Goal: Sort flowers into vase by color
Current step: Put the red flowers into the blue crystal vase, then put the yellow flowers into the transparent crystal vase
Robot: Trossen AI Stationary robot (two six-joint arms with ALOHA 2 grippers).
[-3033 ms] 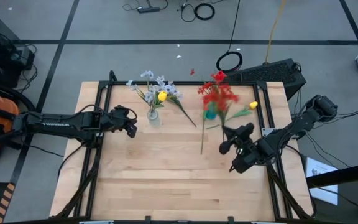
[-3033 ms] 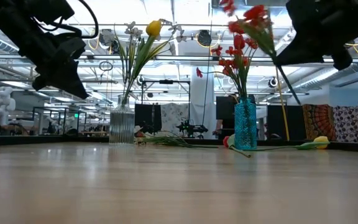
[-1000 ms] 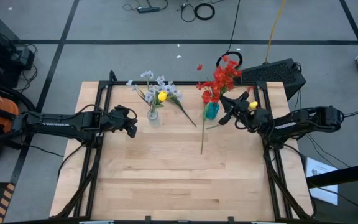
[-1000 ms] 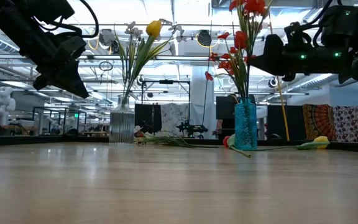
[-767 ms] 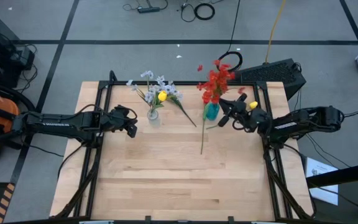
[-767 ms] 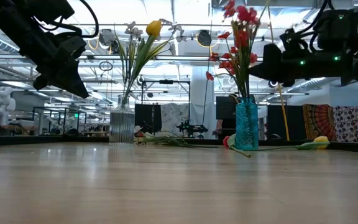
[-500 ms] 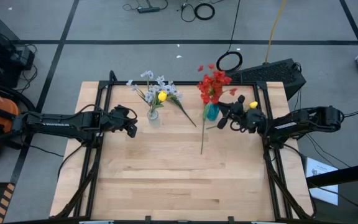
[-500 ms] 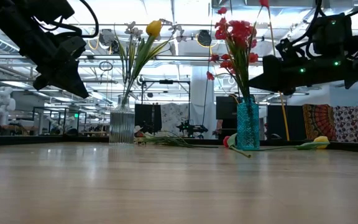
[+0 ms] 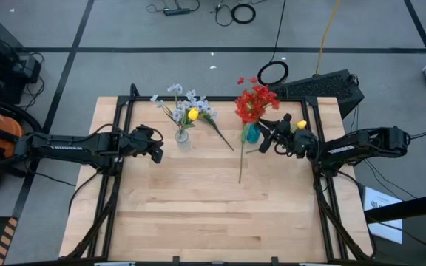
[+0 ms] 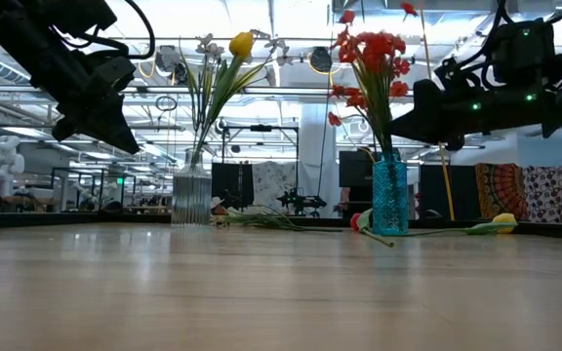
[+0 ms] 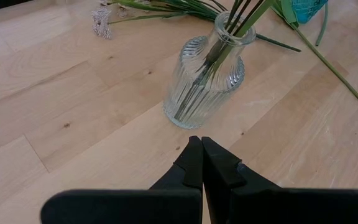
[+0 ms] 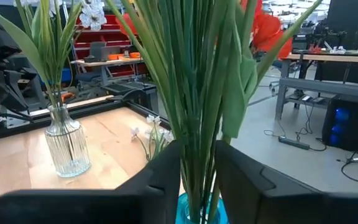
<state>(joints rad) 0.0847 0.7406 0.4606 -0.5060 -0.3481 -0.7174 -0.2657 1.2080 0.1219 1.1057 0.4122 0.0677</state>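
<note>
My right hand (image 9: 268, 134), upper right of centre in the high view, has its fingers parted around the red flowers' (image 9: 254, 103) green stems, which stand in the blue vase (image 9: 251, 133). My left hand (image 9: 156, 147) hangs closed beside the clear vase (image 9: 183, 139) on the worktop (image 9: 198, 214).

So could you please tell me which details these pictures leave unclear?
- Blue vase: right wrist view shows only its rim; the picture's edge and the right gripper hide the rest.
- Loose flowers behind the clear vase: too small in the low view to name.
- Yellow tulip: part-hidden by the right arm, high view.
</note>
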